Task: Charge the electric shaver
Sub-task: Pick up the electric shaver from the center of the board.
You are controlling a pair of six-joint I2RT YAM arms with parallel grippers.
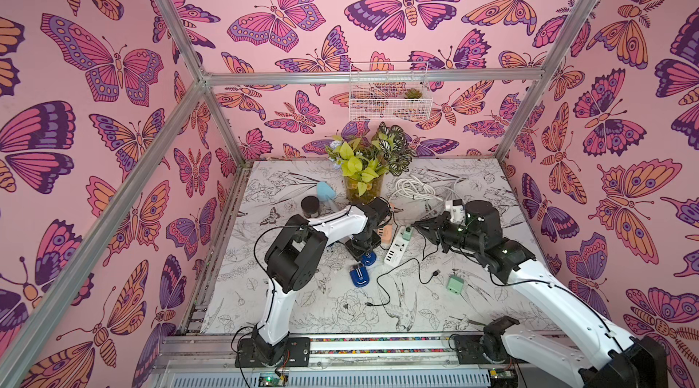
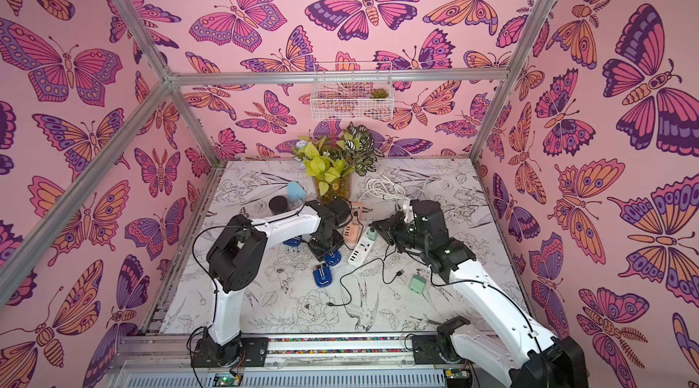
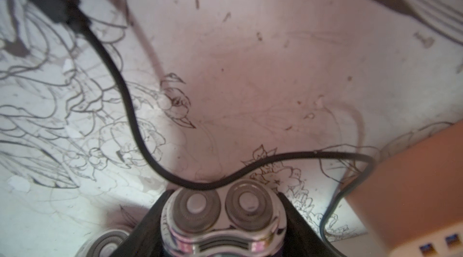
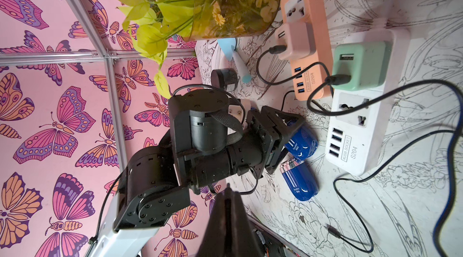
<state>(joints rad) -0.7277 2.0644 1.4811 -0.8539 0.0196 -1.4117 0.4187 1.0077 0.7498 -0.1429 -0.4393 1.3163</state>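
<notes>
1. Only the left wrist cam shows the business end. The round silver foil heads of a blue rotary electric shaver (image 3: 220, 215) sit between the black fingers of the left gripper (image 3: 224, 193). The fingers are right up against both sides of it, but I honestly can't tell if they're actually clamped on.
2. Same cam: a thin black cable (image 3: 130, 108) is draped across just in front of those heads. The silver head of a second blue shaver (image 3: 107, 243) peeks in beside one finger.
3. The right wrist cam gives the side-on look. The first shaver is down at the flower-print table (image 4: 406, 200), near the white power strip (image 4: 360, 140), with the second blue shaver right beside it.
4. That cam also shows the right gripper (image 4: 226, 193) pinched fully closed, with nothing visible in it.
5. One thing shows only in a top view: a third blue shape (image 2: 293, 241) poking out under the left arm. It's too hidden to say what it is.
6. Head count:
   - Two shavers for sure.
   - Two power strips: the white one and a peach-orange power strip (image 4: 317, 5).
   - Three cube adapters. A pink adapter (image 4: 295, 40) is plugged into the peach strip, and a mint-green adapter (image 4: 360, 65) is plugged into the white one. A loose mint-green adapter (image 1: 455, 284) lies on the table.
   - Each plugged adapter has a black cable in it.
</notes>
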